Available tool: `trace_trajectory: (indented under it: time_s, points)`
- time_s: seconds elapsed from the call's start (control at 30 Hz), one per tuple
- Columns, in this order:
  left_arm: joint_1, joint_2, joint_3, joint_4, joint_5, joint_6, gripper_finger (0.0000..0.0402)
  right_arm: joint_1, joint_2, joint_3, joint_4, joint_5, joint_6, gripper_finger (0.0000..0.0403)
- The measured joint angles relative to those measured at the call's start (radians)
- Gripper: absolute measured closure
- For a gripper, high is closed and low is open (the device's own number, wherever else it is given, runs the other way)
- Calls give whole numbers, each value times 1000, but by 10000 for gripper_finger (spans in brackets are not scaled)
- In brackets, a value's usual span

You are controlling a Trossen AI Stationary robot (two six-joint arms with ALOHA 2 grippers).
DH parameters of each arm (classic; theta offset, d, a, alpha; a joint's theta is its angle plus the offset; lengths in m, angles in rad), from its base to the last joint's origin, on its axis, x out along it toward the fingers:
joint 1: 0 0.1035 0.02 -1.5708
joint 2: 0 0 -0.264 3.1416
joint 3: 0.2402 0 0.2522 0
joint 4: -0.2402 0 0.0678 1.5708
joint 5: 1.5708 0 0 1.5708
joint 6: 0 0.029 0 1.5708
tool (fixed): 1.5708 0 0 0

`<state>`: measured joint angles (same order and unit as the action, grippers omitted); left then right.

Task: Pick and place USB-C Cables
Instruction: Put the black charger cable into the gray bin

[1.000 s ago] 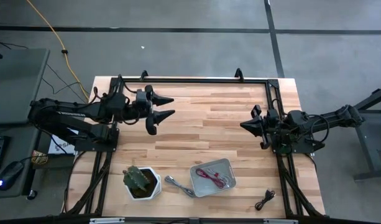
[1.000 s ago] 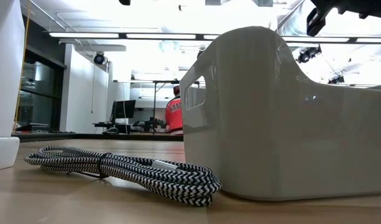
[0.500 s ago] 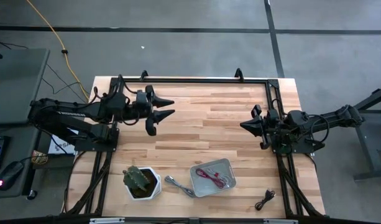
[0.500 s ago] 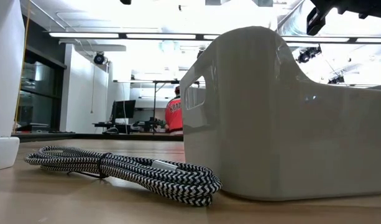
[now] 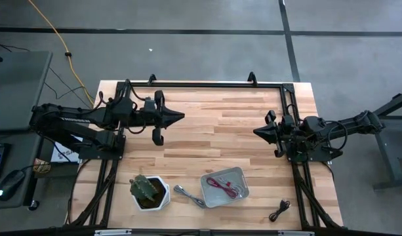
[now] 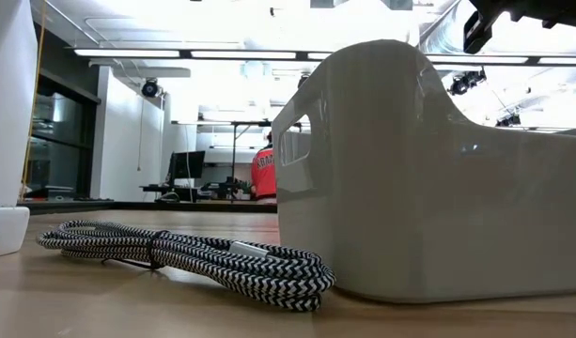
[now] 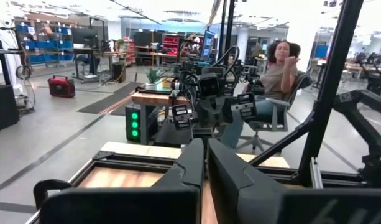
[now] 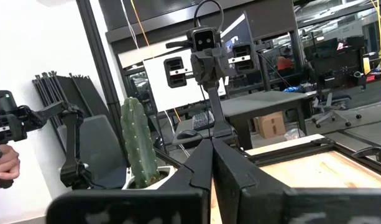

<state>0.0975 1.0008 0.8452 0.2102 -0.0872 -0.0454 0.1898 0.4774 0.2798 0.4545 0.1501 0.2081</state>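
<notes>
A pale plank table with a black tube frame holds a smooth white bin near its front edge, a maroon cable coiled inside; a braided silver-grey cable lies just beside the bin, between it and a potted cactus; a black cable lies apart near the front right corner. The left gripper hangs over the table's rear left, fingers pressed together on nothing; the right gripper waits at the right side, likewise pressed together and empty.

Two dark jointed arms trailing black wiring.
</notes>
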Motion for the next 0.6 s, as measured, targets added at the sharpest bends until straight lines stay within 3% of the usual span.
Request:
trace_trajectory:
  time_s: [0.6]
  points:
    - [1,0,0,26,-10,-3,401,0,0,0,0,0,0,403]
